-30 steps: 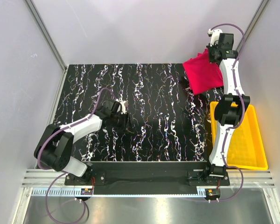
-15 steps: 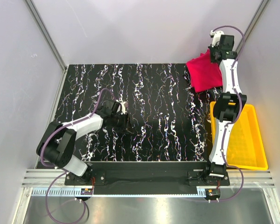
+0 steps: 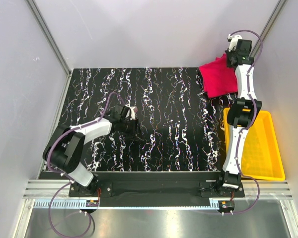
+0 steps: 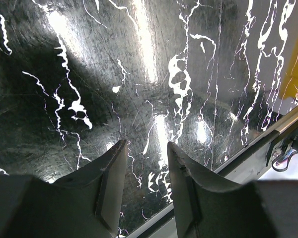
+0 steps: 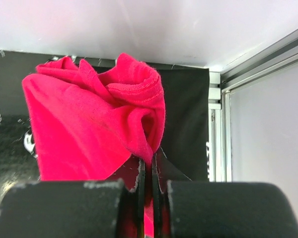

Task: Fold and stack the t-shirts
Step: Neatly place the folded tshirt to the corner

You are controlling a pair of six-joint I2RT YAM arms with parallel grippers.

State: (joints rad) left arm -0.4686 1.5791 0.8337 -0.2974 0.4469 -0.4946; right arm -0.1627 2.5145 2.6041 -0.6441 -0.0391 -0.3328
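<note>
Top external view: over the last second the right arm has reached deeper into the table's [image 3: 154, 89] far right corner. The red tee [image 3: 217, 78] has gone with it, a short way off from the yellow tray [image 3: 265, 148]. The right gripper [image 3: 231, 59] is pressed together on a bunched fold of the cloth. The tee hangs crumpled below and in front of the fingers, its lower part trailing over the corner of the table. The shirt looks mostly folded, so the task is probably well along. The left gripper [image 3: 134, 128], jaws spread and holding nothing, has barely shifted and hovers low over the bare tabletop, well apart from the tee. A folded black tee can be made out beneath the red one.
</note>
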